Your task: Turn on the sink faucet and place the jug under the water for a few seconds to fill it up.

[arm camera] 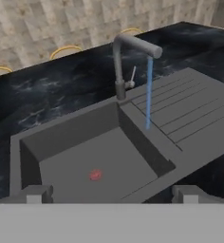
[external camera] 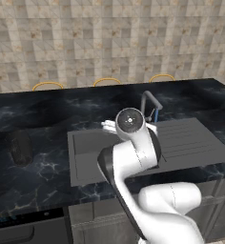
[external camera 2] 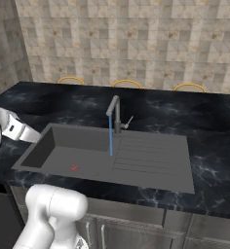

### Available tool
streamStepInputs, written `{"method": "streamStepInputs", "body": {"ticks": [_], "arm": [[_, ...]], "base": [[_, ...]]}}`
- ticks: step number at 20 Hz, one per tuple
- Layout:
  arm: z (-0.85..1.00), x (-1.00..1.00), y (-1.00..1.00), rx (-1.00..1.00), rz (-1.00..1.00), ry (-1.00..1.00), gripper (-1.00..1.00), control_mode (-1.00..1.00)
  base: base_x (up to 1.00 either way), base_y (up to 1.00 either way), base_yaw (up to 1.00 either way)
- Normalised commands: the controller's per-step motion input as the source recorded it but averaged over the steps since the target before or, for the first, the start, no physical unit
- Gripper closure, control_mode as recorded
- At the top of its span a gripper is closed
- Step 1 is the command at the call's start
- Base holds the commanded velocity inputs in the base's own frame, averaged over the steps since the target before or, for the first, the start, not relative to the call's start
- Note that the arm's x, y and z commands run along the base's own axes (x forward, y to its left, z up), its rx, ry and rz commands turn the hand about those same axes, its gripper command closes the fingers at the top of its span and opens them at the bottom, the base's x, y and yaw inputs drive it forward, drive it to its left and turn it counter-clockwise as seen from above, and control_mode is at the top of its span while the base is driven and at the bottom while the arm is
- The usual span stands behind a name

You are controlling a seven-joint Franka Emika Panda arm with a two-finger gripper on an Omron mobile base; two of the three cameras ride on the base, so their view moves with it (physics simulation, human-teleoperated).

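The sink faucet (arm camera: 119, 61) stands behind the sink (arm camera: 76, 156), its spout angled to the right. The water (arm camera: 148, 95) runs from it as a thin blue stream, also seen as water (external camera 2: 110, 136) and water (external camera: 155, 116), and lands near the line between basin and drainboard. The jug (external camera: 20, 147), dark and rounded, sits on the black counter far left of the sink (external camera: 86, 159), apart from the arm. My gripper (arm camera: 114, 194) hovers above the basin's near edge, open, with nothing between its fingertips (arm camera: 38, 193). A red mark (arm camera: 95, 175) shows on the basin floor.
The ribbed drainboard (external camera: 190, 138) lies right of the basin. Yellow chair backs (external camera: 47, 86) rise behind the black marble counter (external camera: 43, 109), before a tiled wall. My own arm (external camera: 133, 147) blocks part of the basin in the left base view. Cabinet fronts (external camera 2: 136, 228) run below the counter.
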Motion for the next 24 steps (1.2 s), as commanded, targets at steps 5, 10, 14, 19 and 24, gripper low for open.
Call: {"method": "streamStepInputs", "body": {"ticks": [5, 10, 14, 19, 24], "arm": [[-0.38, 0.00, 0.74, -0.04, 0.00, 0.00, -1.00, -1.00], [-0.30, 0.00, 0.73, -0.06, 0.00, -0.09, -1.00, -1.00], [-0.18, 0.00, 0.78, -0.04, 0.00, -0.12, -1.00, -1.00], [-0.05, 0.13, 0.49, 0.00, 0.02, -0.08, -1.00, -1.00], [0.00, 0.02, 0.73, -0.02, 0.04, -0.03, -1.00, -1.00]], "base": [[0.00, 0.00, 0.00], [0.00, 0.00, 0.00], [0.00, 0.00, 0.00], [0.00, 0.00, 0.00], [0.00, 0.00, 0.00]]}}
